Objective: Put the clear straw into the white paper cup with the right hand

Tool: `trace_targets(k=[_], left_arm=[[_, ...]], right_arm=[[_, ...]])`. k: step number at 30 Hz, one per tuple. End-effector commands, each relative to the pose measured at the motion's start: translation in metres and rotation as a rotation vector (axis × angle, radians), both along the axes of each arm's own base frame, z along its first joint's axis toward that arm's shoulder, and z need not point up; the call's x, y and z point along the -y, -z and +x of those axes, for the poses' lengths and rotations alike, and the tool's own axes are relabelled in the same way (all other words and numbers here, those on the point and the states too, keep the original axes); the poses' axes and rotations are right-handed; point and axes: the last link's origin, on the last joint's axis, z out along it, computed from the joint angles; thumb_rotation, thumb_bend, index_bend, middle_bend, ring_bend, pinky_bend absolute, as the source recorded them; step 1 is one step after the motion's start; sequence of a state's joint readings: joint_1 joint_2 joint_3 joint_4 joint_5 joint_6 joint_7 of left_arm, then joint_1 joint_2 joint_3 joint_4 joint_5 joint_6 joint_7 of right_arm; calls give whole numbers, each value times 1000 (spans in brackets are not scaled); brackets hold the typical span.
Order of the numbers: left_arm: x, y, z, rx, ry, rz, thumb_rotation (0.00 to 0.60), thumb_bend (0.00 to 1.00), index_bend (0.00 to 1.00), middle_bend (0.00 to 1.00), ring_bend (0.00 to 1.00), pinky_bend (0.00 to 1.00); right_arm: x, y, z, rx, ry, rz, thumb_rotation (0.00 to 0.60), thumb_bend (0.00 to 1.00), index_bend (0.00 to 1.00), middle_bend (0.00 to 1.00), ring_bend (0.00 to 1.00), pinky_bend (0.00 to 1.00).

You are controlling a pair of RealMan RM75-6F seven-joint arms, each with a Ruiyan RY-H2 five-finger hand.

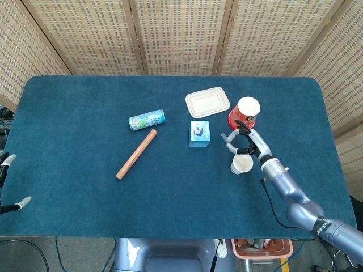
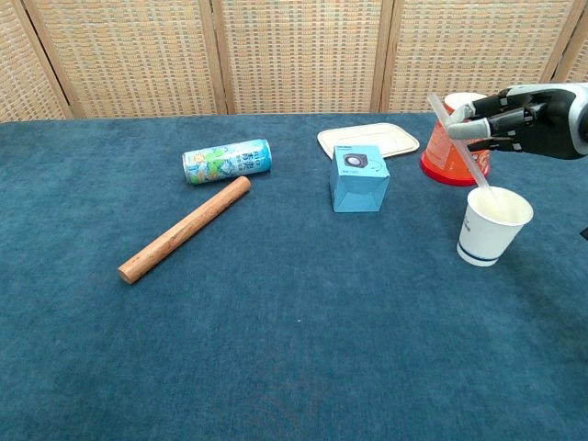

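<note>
The white paper cup (image 2: pixel 487 230) stands upright at the right of the blue table; in the head view the cup (image 1: pixel 241 164) shows just below my right hand (image 1: pixel 247 143). The clear straw (image 2: pixel 464 152) leans up and to the left, its lower end inside the cup's mouth. My right hand (image 2: pixel 519 119) hovers above and behind the cup and pinches the straw's upper part between thumb and fingers. My left hand (image 1: pixel 8 181) shows only as spread fingertips at the head view's left edge, holding nothing.
A red cup (image 2: pixel 439 156) stands right behind the white cup, close to the hand. A blue box (image 2: pixel 359 177), a white lidded tray (image 2: pixel 367 140), a drink can (image 2: pixel 227 161) and a wooden rod (image 2: pixel 184 230) lie further left.
</note>
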State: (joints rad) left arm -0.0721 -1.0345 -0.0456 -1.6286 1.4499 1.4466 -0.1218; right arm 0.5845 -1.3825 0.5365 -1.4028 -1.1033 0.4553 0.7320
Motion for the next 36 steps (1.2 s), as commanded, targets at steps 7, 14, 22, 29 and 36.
trace_targets(k=[7,14,22,29,36], left_arm=[[-1,1,0,0,-2,-2,600,147,0,0,0,0],[-1,0,0,5,-4,0,600,148,0,0,0,0],[-1,0,0,4,-3,0,600,147,0,0,0,0],[0,-1,0,2,-2,0,600,147,0,0,0,0],[0,-1,0,1,-1,-1,600,147,0,0,0,0]], right_arm=[[-3,6,-10,-39,-40,1,600,510,667,8,0,0],[-4,10,-14,-28,-56,-9,600,510,667,0,0,0],[-7,14,-16,-10,-80,7,600,462,574,0,0,0],[-8,14,-19,1,-93,16,600,400,525,0,0,0],[-8,13,-22,13,-100,22,600,315,495,0,0,0]])
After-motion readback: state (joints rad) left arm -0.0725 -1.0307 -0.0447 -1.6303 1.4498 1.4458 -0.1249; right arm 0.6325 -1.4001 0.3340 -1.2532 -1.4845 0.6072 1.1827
